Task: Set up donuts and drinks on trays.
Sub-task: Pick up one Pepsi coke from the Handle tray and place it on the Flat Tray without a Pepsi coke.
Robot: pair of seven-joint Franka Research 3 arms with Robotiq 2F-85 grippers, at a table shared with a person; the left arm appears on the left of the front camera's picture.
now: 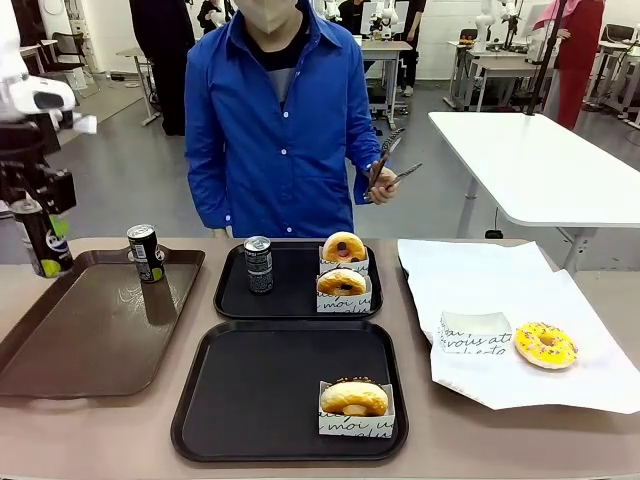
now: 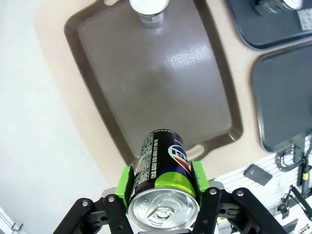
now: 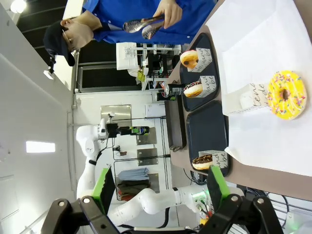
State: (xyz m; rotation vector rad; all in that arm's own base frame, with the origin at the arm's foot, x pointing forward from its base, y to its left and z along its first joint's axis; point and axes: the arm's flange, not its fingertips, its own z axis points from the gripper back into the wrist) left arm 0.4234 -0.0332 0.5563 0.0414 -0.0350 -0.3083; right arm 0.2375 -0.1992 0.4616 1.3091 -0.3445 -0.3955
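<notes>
My left gripper (image 1: pixel 38 222) is shut on a black drink can (image 1: pixel 41 243) with a green mark, held in the air over the left edge of the brown tray (image 1: pixel 70 345). The left wrist view shows the can (image 2: pixel 163 170) between the green pads (image 2: pixel 125 184). A second can (image 1: pixel 145 252) stands on the brown tray. The far black tray (image 1: pixel 295 300) holds a can (image 1: pixel 258 264) and two sleeved donuts (image 1: pixel 343 248) (image 1: pixel 342 284). One donut (image 1: pixel 353 400) sits on the near black tray (image 1: pixel 255 395). My right gripper (image 3: pixel 161 187) is open with nothing between its fingers.
White paper (image 1: pixel 500 290) at the right carries a yellow glazed donut (image 1: pixel 545 345) and an empty paper sleeve (image 1: pixel 475 332). A person in a blue shirt stands at the far side holding tongs (image 1: pixel 392 165). A white table (image 1: pixel 540 160) stands behind on the right.
</notes>
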